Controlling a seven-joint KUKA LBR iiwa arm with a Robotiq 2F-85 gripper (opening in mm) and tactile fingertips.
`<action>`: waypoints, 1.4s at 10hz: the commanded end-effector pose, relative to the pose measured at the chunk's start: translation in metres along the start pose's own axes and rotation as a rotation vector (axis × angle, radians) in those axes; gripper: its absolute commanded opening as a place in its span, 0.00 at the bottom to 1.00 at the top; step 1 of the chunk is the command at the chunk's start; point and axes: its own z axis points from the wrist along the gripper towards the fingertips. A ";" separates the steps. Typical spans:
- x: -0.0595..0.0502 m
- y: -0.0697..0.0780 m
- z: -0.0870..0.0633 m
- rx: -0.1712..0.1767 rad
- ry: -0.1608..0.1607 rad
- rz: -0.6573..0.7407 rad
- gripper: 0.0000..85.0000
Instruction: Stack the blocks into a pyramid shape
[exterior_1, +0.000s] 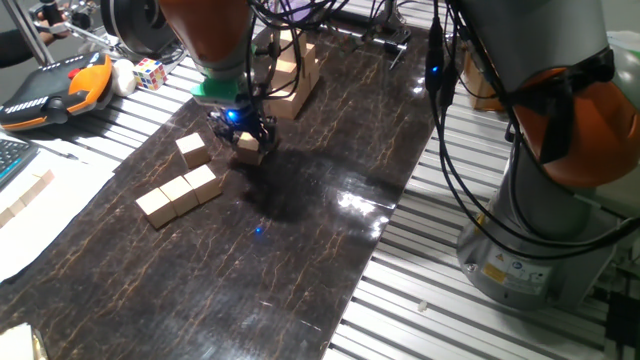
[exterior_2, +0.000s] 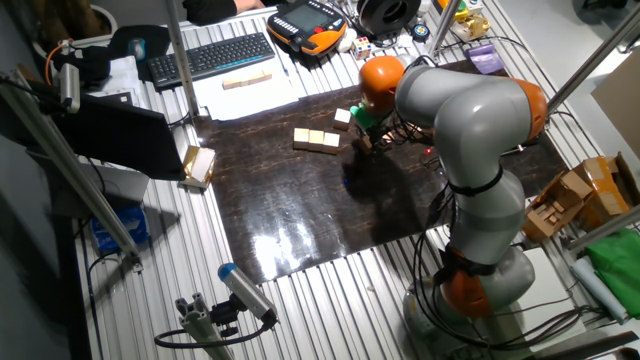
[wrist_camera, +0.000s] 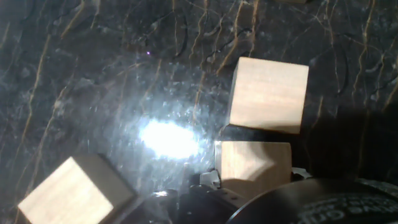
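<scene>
On your dark marbled counter (exterior_1: 330, 230), nearest the fixed camera, three blocks (exterior_1: 181, 194) lie touching in a row, its long axis running diagonally from near-left to far-right. A single block (exterior_1: 192, 150) sits just behind, apart. To its right, the end effector (exterior_1: 246, 140) pinches one block (exterior_1: 249, 147). In the hand view the lower fingertip is cut off. Farthest back, a wooden stack (exterior_1: 296, 72) is partly hidden by cables.
</scene>
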 end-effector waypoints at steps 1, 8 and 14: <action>-0.001 -0.001 0.001 -0.005 0.003 0.004 0.62; -0.004 -0.001 0.004 -0.013 0.003 0.031 0.71; -0.008 -0.002 0.006 -0.034 -0.007 0.028 0.62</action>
